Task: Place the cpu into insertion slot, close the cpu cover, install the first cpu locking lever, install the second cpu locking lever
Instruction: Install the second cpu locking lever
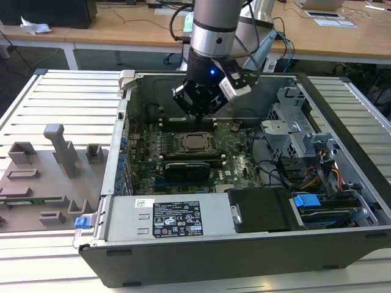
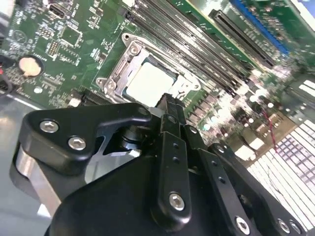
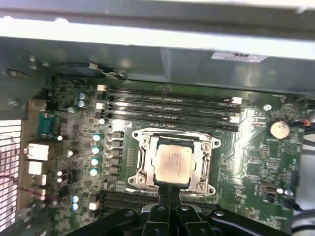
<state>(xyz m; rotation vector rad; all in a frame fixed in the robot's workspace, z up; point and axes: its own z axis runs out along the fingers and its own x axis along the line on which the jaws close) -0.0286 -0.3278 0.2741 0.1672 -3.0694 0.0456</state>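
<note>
An open computer case (image 1: pixel 256 244) sat on a slatted table (image 1: pixel 55 97), its green board (image 3: pixel 246 167) exposed. The arm (image 1: pixel 214 30) reached down into the case, with the gripper (image 1: pixel 197 113) hanging just above the socket area. In both wrist views its fingers (image 3: pixel 168 196) were pressed together with nothing between them, their tip near the socket's edge. The cover (image 3: pixel 172 142) lay flat over the slot (image 1: pixel 194 143), framing the cpu (image 3: pixel 171 161), which sat seated inside with its silver top showing through the window. Memory slots (image 3: pixel 167 105) ran just beside the socket. A round coin battery (image 3: pixel 278 129) sat well apart on the board.
</note>
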